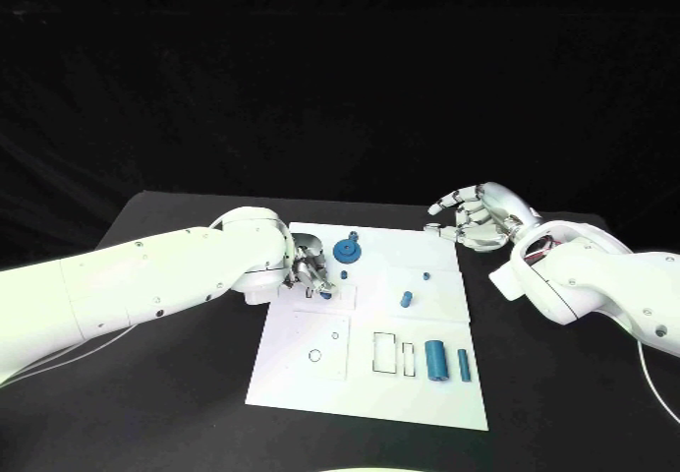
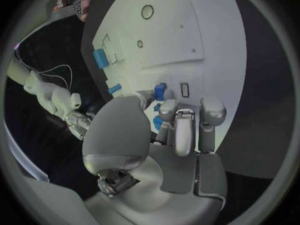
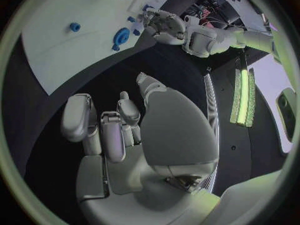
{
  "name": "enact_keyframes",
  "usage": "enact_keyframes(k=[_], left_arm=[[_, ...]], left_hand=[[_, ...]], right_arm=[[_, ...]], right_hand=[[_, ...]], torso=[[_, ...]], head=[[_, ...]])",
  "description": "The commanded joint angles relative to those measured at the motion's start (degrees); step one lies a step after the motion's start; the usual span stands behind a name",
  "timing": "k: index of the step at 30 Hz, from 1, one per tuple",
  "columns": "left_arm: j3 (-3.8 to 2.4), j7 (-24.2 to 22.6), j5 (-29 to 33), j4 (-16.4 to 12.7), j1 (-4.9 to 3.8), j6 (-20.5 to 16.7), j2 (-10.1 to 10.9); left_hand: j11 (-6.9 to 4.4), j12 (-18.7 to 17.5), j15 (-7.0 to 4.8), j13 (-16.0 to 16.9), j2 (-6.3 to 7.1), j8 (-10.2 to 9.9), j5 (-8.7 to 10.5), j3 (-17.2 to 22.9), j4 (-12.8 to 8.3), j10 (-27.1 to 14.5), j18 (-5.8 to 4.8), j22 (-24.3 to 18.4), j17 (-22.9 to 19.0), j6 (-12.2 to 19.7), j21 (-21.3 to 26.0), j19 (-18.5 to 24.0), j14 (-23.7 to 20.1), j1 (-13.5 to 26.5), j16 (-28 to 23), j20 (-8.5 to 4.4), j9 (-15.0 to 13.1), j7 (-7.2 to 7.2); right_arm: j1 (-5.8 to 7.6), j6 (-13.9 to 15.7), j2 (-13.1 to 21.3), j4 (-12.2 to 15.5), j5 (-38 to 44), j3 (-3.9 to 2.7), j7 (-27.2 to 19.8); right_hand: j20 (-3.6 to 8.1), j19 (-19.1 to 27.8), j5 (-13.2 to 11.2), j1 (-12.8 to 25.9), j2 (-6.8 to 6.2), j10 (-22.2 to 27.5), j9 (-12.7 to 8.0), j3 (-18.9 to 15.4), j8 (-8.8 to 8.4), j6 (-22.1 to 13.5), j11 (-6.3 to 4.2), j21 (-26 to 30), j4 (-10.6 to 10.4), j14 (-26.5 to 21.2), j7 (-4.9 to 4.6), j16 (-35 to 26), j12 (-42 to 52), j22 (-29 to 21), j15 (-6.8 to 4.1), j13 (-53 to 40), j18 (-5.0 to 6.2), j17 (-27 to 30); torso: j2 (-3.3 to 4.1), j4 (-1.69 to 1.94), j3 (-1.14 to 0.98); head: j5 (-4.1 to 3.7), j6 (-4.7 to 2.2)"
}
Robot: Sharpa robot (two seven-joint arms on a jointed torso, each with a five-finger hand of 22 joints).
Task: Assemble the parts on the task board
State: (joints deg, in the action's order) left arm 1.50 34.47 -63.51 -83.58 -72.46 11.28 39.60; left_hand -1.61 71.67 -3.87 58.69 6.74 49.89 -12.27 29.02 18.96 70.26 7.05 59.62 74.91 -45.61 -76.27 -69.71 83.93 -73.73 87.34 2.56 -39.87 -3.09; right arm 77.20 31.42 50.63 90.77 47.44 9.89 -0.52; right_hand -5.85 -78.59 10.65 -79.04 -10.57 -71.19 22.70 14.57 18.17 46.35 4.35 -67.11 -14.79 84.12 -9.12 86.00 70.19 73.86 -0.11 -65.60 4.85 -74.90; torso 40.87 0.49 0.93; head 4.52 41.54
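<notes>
**Reaching over the board with the left hand, right hand held aside**

Lying in the middle of the black table [image 1: 170, 211], the white task board [image 1: 305, 379] is seen with its blue parts spread across it. The left hand [image 1: 311, 267] is placed low over the board's far left portion, its fingers [image 2: 177, 130] curled down around a small blue piece [image 2: 160, 91]. Whether that piece is actually gripped or only touched cannot be told, since the fingertips hide the contact. Just beyond this hand, a round blue gear-like part [image 1: 349, 253] is seen on the board near its far edge. A small blue peg [image 1: 406, 298] is found near the board's middle, apart from both hands. Toward the near right corner, a larger blue cylinder [image 1: 436, 362] is laid beside a thinner blue pin [image 1: 464, 365], the two lying parallel and close together. Outlined rectangular slots [image 1: 384, 353] are marked just left of the cylinder, and a small ring outline [image 1: 316, 355] is seen further left.

The right hand [image 1: 480, 218] is held above the table off the board's far right corner, fingers [image 3: 112, 135] curled inward and nearly closed and nothing held in them.
</notes>
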Motion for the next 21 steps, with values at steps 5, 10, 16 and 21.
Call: enact_keyframes(k=[5,10,16,21], left_arm=[[0.02,0.0,-0.3,0.0,0.04,1.6,0.0],[0.02,0.0,-0.4,0.1,0.03,1.6,0.0],[0.02,0.0,-0.3,0.3,0.03,1.8,-0.2],[0.05,0.0,-0.3,0.6,0.05,1.8,-0.5]], left_hand=[[0.16,0.3,-0.49,0.0,-0.11,2.6,-0.29,4.2,-3.9,0.3,-0.81,0.0,9.9,-0.4,-0.2,-0.4,4.1,-0.9,0.3,-0.06,-11.4,0.89],[0.17,0.3,-0.49,0.0,-0.09,2.6,-0.29,4.2,-3.9,0.3,-0.82,0.1,10.0,-0.4,-0.2,-0.5,4.1,-0.9,0.4,-0.06,-11.4,0.89],[0.17,0.3,-0.49,0.0,-0.09,2.6,-0.29,4.2,-3.9,0.3,-0.82,0.1,10.0,-0.4,-0.2,-0.5,4.1,-0.9,0.4,-0.06,-11.4,0.89],[0.17,0.4,-0.49,0.1,-0.07,2.6,-0.29,4.3,-3.9,0.4,-0.84,0.2,10.0,-0.5,-0.2,-0.5,4.1,-1.0,0.4,-0.07,-11.5,0.87]], right_arm=[[-0.04,-0.7,0.0,0.1,0.3,-0.02,-0.2],[-0.04,-0.6,0.0,0.1,0.2,-0.02,-0.3],[-0.04,-0.6,0.0,0.1,0.1,-0.02,-0.3],[-0.04,-0.7,0.0,0.2,0.0,-0.02,-0.2]], right_hand=[[-0.25,0.3,0.2,-0.5,0.08,0.3,-0.1,0.1,0.31,-0.3,0.08,0.2,-0.4,3.8,-0.2,-0.2,-0.3,0.0,0.25,0.1,0.35,-6.9],[-0.25,0.4,0.3,-0.5,0.08,0.4,-0.1,0.1,0.32,-0.3,0.08,0.2,-0.4,3.8,-0.2,-0.3,-0.3,0.0,0.25,0.1,0.36,-6.9],[-0.25,0.4,0.3,-0.5,0.08,0.4,-0.1,0.1,0.32,-0.3,0.08,0.2,-0.4,3.8,-0.2,-0.3,-0.3,0.0,0.25,0.1,0.36,-6.9],[-0.26,0.4,0.3,-0.5,0.07,0.5,-0.1,0.1,0.32,-0.3,0.09,0.3,-0.5,3.8,-0.21,-0.3,-0.5,-0.1,0.26,0.3,0.37,-6.9]], torso=[[0.01,-0.01,0.0],[0.02,0.01,-0.01],[0.07,-0.04,0.0],[0.06,-0.05,-0.01]], head=[[0.03,-0.04],[0.05,-0.05],[0.04,-0.06],[-0.05,0.04]])
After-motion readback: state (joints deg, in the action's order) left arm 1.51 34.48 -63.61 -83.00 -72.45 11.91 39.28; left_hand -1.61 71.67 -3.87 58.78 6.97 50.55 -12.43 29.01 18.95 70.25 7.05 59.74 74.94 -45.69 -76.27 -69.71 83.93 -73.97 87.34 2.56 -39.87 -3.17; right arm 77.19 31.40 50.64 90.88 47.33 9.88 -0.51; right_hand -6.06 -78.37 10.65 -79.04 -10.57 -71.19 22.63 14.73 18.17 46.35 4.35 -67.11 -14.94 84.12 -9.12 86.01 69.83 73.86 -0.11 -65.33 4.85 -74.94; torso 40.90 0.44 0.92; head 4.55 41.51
